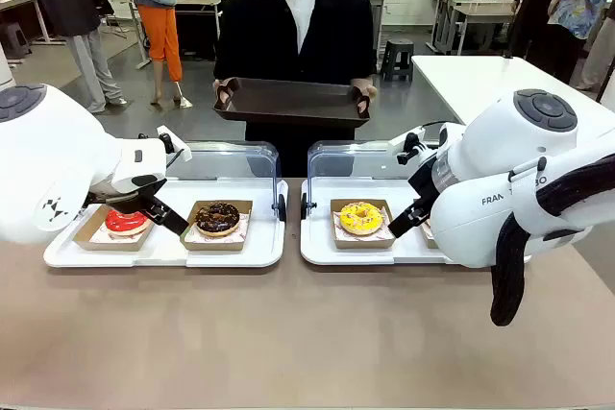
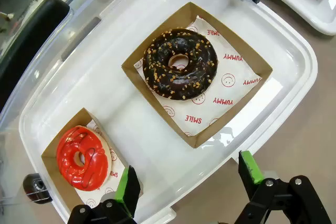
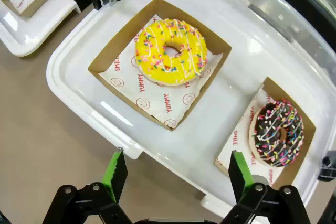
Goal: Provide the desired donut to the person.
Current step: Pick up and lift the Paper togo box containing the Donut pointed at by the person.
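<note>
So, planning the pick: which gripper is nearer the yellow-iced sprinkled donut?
Right. The right gripper sits beside the yellow-iced sprinkled donut; the left gripper is at the other white tray, by the red-glazed donut.

Both arms sit low over the table [image 1: 288, 333]. The left arm [image 1: 48, 170] comes in from its left side and the right arm [image 1: 519, 180] from its right. The left gripper [image 2: 188, 176] and right gripper [image 3: 176, 174] each angle down toward it, jaws spread wide with nothing between the green pads.
</note>
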Controlling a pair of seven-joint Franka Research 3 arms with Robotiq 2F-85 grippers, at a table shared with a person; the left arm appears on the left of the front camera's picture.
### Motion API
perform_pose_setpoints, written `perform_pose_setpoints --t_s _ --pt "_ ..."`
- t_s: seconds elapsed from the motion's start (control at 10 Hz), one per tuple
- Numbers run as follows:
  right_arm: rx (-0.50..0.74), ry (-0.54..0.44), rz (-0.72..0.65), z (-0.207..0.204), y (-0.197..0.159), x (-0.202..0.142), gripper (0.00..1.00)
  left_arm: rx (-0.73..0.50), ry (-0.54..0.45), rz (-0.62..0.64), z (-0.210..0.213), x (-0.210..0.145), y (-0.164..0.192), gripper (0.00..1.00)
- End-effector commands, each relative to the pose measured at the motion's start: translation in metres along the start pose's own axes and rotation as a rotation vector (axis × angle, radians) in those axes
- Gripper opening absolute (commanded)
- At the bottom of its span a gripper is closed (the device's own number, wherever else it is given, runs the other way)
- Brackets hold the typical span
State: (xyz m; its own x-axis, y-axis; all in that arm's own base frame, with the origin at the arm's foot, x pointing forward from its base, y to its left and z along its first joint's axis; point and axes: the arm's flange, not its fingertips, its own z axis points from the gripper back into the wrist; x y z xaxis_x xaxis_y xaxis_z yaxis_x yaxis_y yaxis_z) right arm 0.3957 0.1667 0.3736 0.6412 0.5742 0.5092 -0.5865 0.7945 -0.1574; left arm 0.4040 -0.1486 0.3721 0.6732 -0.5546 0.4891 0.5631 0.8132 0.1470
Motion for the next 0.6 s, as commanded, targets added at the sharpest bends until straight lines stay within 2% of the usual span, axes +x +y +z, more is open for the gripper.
perform_pose_setpoints --t_s 0.0,0.5 --pt "0.000 0.000 0.000 0.0000 0.0000 0.0000 1.00 0.000 0.000 0.000 0.0000 -0.0001 -0.0001 1.00" --pt "0.000 0.000 0.000 0.0000 0.0000 0.0000 1.00 0.000 0.000 0.000 0.0000 -0.0001 -0.0001 1.00"
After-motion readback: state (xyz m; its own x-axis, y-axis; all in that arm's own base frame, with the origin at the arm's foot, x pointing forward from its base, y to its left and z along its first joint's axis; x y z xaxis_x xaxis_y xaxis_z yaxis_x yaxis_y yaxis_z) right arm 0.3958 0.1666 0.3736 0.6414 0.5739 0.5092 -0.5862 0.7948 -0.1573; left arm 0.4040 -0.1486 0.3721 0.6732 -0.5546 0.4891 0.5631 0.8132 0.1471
